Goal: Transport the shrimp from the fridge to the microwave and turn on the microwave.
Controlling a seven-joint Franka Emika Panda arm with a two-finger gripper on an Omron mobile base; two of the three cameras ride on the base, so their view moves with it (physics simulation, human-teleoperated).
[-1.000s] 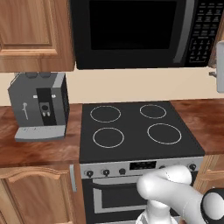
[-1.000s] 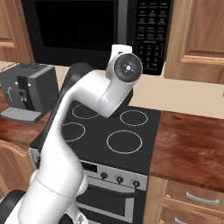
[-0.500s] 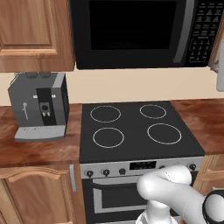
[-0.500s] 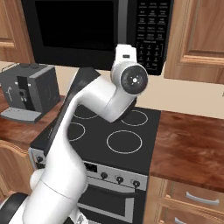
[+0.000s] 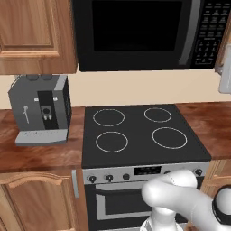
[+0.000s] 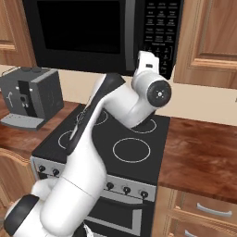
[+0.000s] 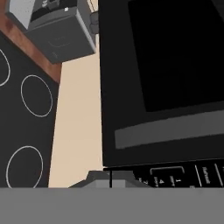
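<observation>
Your arm is up at the microwave (image 6: 99, 34), door shut, wrist right by its keypad (image 6: 159, 28). I can't tell how the gripper's fingers stand. Line up squarely and press one button only. Count: one microwave, one coffee machine (image 5: 40, 108), four rings on the stove (image 5: 140, 131).

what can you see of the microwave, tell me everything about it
The microwave is a large black box mounted above the stove, between brown wooden cabinets. Its dark window door is closed, and nothing can be made out behind the glass. A long grey vertical handle runs down the door's right edge, with a keypad of small white-labelled buttons beside it. In the hand view it appears rolled sideways and close. Whether anything touches it cannot be told.
</observation>
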